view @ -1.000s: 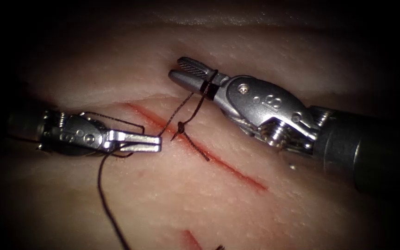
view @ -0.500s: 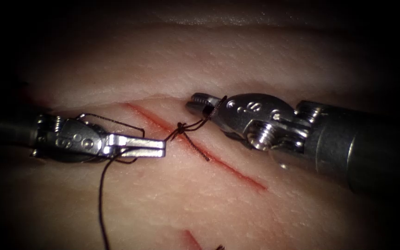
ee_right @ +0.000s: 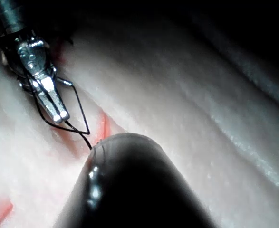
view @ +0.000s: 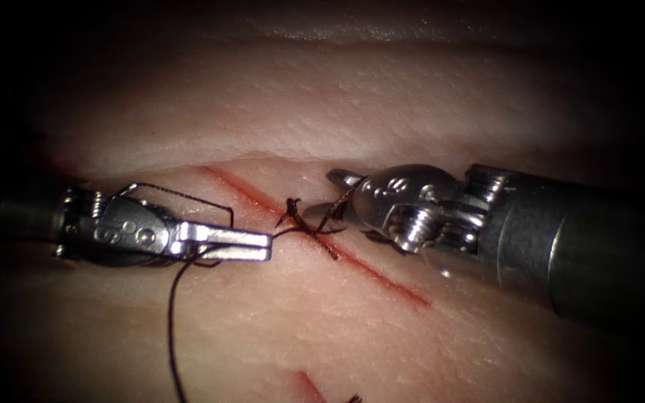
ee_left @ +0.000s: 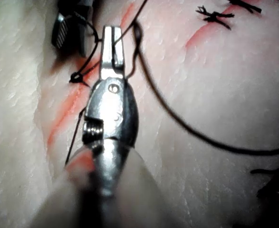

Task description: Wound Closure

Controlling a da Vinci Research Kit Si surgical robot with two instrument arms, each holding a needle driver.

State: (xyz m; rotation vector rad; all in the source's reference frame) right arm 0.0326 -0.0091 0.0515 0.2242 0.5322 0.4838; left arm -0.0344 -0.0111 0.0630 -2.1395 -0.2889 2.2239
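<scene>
While marked "S", only the left tool grips thread.

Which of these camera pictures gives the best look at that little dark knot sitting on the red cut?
The endoscope view: the knot lies unobstructed on the cut, between both tools. The left wrist view also shows the knot, but small and beside the tool. In the right wrist view I cannot make it out.

The left end effector, jaws closed on the thread, lies beside the knot on the cut.
</scene>
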